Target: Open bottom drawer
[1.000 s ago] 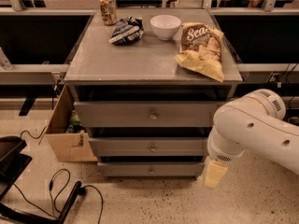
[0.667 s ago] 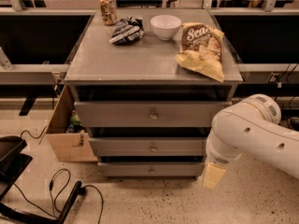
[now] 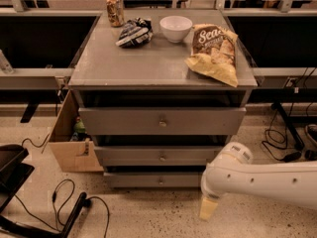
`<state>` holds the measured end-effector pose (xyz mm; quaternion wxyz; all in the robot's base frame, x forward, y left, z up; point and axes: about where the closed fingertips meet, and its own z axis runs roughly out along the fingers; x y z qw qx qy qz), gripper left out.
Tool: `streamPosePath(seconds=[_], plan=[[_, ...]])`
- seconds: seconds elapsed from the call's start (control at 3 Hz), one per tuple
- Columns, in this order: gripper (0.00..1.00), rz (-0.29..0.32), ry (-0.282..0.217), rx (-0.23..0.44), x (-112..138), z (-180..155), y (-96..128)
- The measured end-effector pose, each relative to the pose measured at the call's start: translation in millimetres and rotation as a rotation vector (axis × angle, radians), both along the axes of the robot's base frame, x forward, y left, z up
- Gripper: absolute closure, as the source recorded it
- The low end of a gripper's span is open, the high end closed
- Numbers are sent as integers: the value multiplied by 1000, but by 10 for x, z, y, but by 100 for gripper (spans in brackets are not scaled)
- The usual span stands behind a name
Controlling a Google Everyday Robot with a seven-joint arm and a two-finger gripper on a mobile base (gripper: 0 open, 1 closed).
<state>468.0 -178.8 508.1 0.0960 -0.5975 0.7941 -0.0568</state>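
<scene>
The hand (image 3: 208, 209) hangs near the floor (image 3: 148, 218), just right of the bottom drawer (image 3: 143, 179); its grip state cannot be told.

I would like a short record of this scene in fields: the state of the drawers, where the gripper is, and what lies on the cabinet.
cabinet: grey, three drawers stacked
bottom drawer: looks shut, no inside showing
knob: at the centre of the bottom drawer's front, nothing touching it
gripper: low over the floor, right of and below the knob, apart from it
on top: can, dark snack bag, white bowl, chip bag
left of cabinet: cardboard box
task state: drawer not yet opened
</scene>
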Motion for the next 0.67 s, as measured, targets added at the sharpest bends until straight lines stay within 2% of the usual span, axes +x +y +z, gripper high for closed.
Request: streamPosePath(seconds=[0.33,0.67], plan=[[0,32,4,-1,156,-612,39],[0,77,8,6,362,-1056,101]])
